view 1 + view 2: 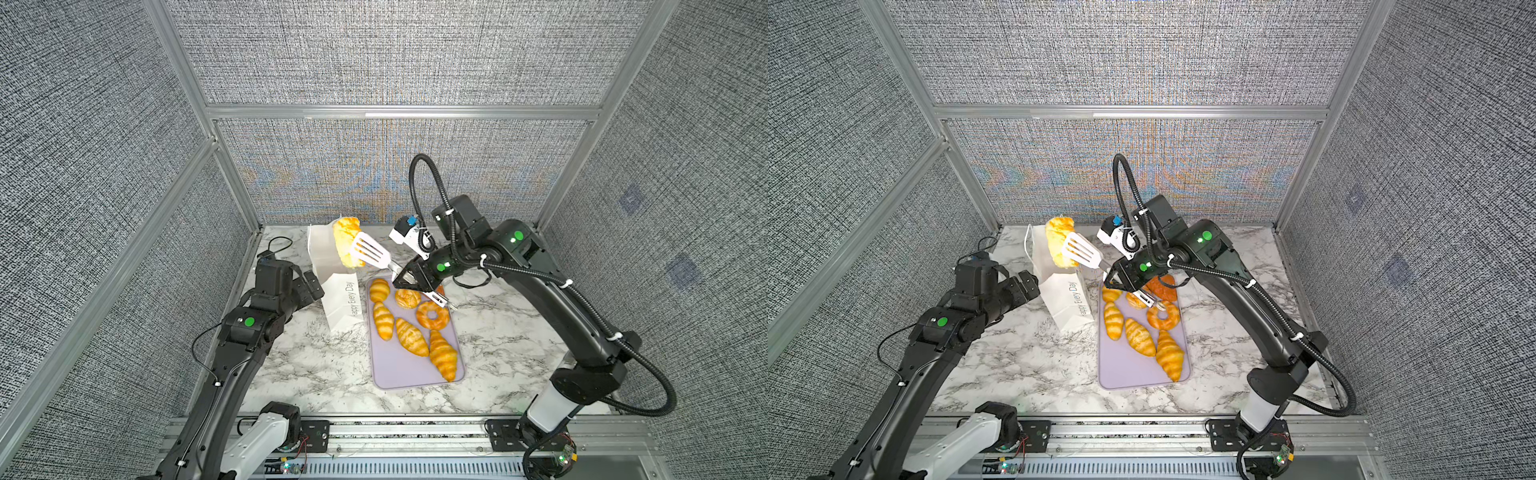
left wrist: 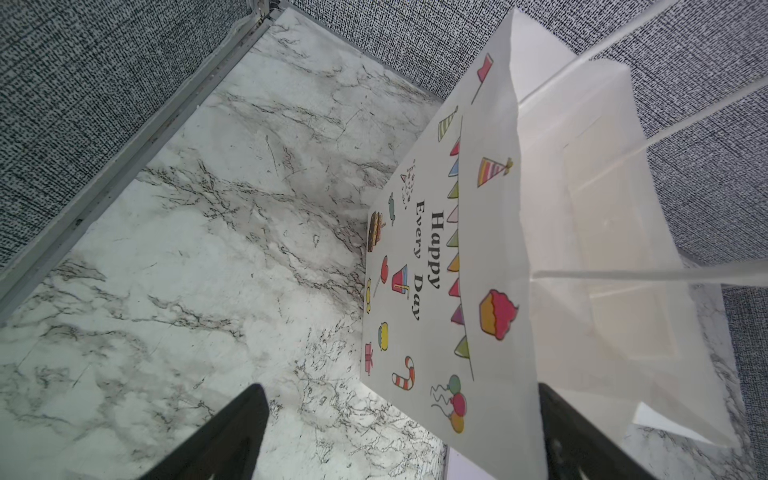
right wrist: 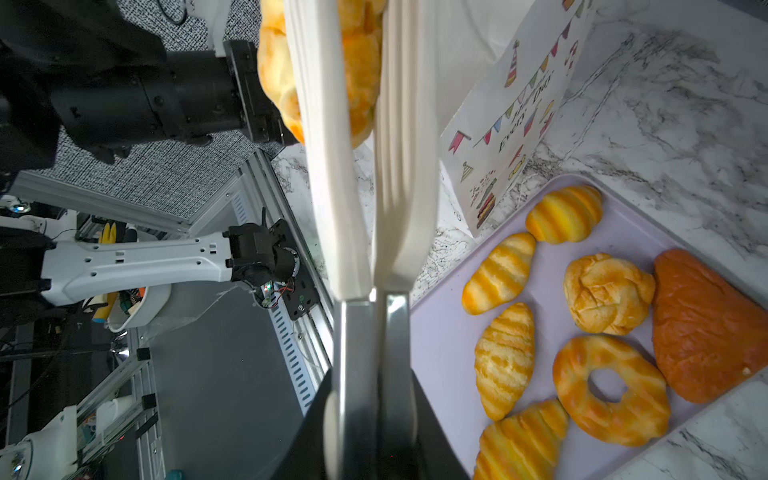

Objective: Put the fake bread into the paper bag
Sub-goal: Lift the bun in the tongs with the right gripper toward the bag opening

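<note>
Fake bread (image 1: pixel 344 243), right pincer's (image 1: pixel 397 280) tongs (image 1: pixel 370 249) aloft

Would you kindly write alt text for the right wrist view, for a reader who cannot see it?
White serving tongs clamp a golden pastry at their tips. Beside them, a lilac tray holds seven more toy pastries, and the white paper bag stands next to the tray.

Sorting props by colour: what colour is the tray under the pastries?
The tray is plain pale lilac, clearest in the right wrist view.
</note>
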Available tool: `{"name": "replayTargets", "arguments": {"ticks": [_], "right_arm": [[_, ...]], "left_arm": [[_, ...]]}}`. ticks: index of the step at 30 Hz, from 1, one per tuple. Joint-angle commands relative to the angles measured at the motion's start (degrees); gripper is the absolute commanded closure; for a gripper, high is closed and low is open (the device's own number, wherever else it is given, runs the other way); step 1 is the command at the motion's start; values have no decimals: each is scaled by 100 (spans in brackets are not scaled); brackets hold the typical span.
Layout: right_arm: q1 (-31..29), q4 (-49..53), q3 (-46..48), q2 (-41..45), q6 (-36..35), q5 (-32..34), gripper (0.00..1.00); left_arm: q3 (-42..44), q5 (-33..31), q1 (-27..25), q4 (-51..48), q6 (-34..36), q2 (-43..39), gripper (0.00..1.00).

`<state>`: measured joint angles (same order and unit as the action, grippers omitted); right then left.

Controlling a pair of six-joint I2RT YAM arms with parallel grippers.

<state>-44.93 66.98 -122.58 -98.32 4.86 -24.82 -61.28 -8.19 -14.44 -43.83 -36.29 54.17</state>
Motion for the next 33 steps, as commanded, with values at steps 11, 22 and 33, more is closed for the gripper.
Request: {"name": "replayTargets", "arguments": {"ticks": [11, 22, 33], "right_arm": [[-402, -790, -143, -344, 424, 388, 77], [-475, -786, -203, -764, 501, 912, 77], [-482, -246, -768, -1220, 310, 1546, 77]], "left_arm": [[-126, 130, 2, -7, 9, 34, 1], [-139, 230, 2, 86, -101, -78, 1], [-144, 159, 2, 16, -159, -256, 1]]}}
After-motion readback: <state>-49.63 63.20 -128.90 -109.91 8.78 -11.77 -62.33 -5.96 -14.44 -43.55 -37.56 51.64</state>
